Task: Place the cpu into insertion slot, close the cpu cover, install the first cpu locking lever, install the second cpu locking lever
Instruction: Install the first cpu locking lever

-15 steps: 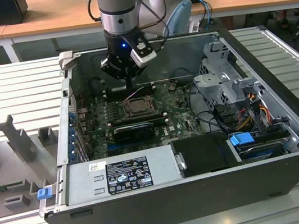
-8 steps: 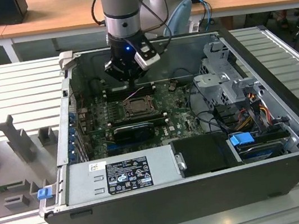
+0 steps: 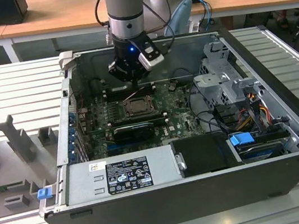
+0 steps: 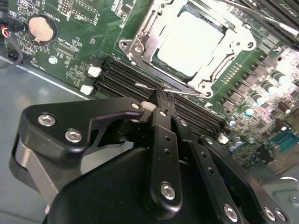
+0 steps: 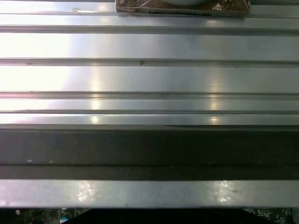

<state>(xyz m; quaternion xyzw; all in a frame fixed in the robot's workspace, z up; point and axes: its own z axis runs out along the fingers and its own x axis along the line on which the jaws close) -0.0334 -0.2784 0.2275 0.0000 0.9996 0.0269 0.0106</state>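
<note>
Ribbed metal worktop [image 3: 14,82], open computer case [image 3: 288,124]. Cpu [image 4: 189,42] sits in insertion slot [image 3: 137,106], cpu cover [image 4: 216,65] down. My claw [image 4: 161,100] clenched, tips at thin locking lever [image 4: 189,92].

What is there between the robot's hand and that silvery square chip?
In the second wrist view, a thin metal lever and the near edge of the cpu cover lie between the hand and the cpu.

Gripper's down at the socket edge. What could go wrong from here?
The gripper sits at the thin locking lever beside the memory slots; a slip could scrape those slots or the board. If the lever springs free, the cpu cover over the cpu may lift.
</note>
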